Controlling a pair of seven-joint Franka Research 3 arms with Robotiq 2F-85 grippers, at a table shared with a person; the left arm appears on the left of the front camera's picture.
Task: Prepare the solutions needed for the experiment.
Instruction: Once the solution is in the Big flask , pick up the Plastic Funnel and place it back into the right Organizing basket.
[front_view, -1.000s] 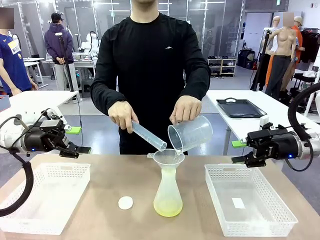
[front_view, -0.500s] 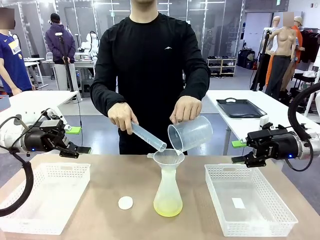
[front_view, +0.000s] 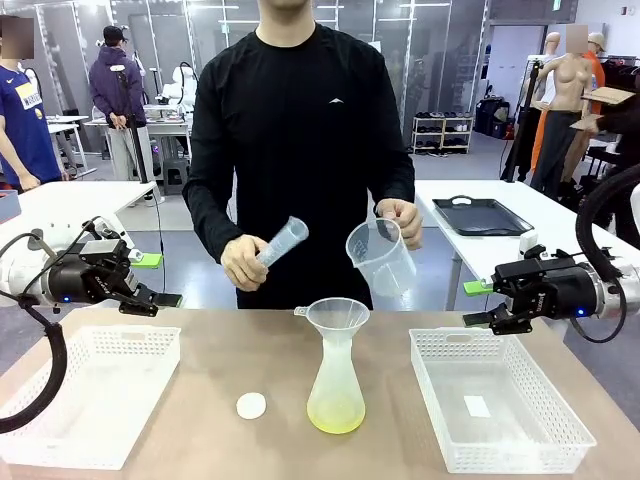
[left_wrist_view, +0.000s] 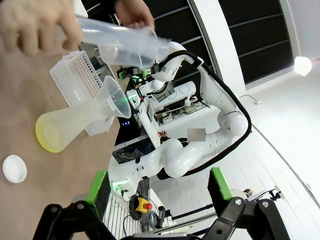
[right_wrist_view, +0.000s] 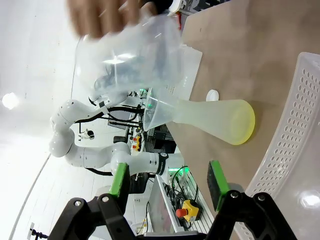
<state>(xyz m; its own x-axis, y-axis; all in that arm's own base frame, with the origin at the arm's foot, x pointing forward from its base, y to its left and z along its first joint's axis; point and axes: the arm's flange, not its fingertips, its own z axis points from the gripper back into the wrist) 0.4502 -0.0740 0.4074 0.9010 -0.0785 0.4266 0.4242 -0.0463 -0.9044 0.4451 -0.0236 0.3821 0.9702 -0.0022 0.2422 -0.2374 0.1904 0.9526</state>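
Jaws parted, left gripper (front_view: 158, 281), right gripper (front_view: 475, 303) well apart, solutions (front_view: 335, 416) between

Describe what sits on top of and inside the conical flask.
A translucent funnel rests in the neck of the conical flask. Inside, a shallow pale yellow-green solution covers the bottom. The funnel's stem is hidden by the frosted neck.

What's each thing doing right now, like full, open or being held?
Flask: upright, funnel in its neck.
Solution: shallow layer in the flask.
Cylinder: held tilted in a hand.
Beaker: held tilted in the other hand.
Disc: flat on the table.
Left gripper: open.
Right gripper: open.
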